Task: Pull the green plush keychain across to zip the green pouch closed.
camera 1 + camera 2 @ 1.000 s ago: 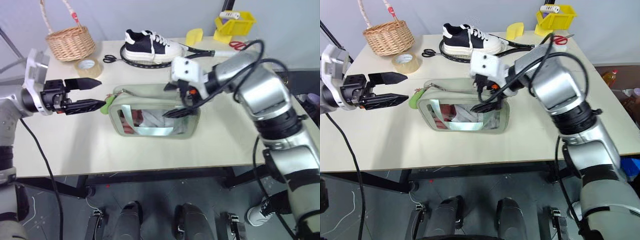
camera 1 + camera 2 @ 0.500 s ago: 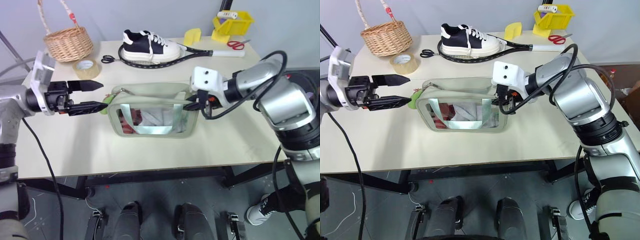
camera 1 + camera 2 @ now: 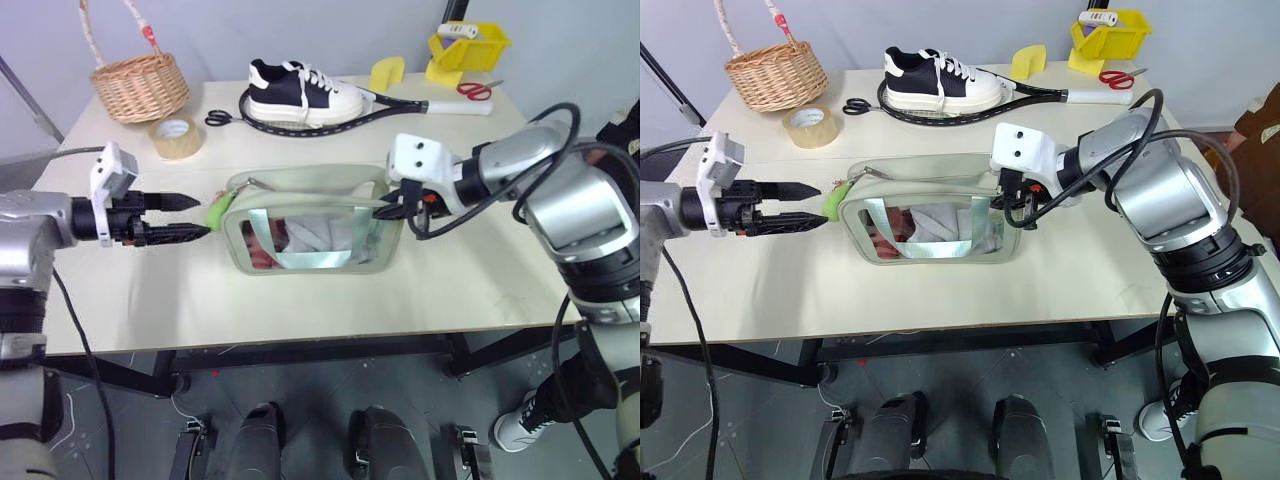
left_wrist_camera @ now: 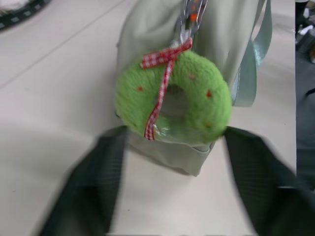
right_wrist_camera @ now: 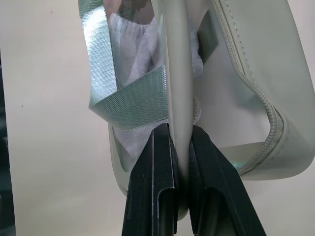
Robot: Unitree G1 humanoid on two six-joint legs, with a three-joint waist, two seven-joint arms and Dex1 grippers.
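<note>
Toward the tabletop's left edge, left gripper (image 3: 195, 217), jaws part open and empty, flanked fuzzy ring-shaped green plush keychain (image 4: 173, 102) at the left end of the boxy green pouch (image 3: 310, 230) mid-table, next needing to pinch and pull; right gripper (image 5: 177, 147) pinched pouch's seam.

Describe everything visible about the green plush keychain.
The green plush keychain is a bright lime-green fuzzy ring, like a small doughnut, dotted with a few red-orange specks. A red-and-white checked ribbon is tied at its top, with one tail hanging down across the hole. It hangs from the metal zipper pull at the left end of the green pouch, resting against the pouch's end wall just above the table. The left hand has its two black fingers apart on either side of it, not yet closed on it.
</note>
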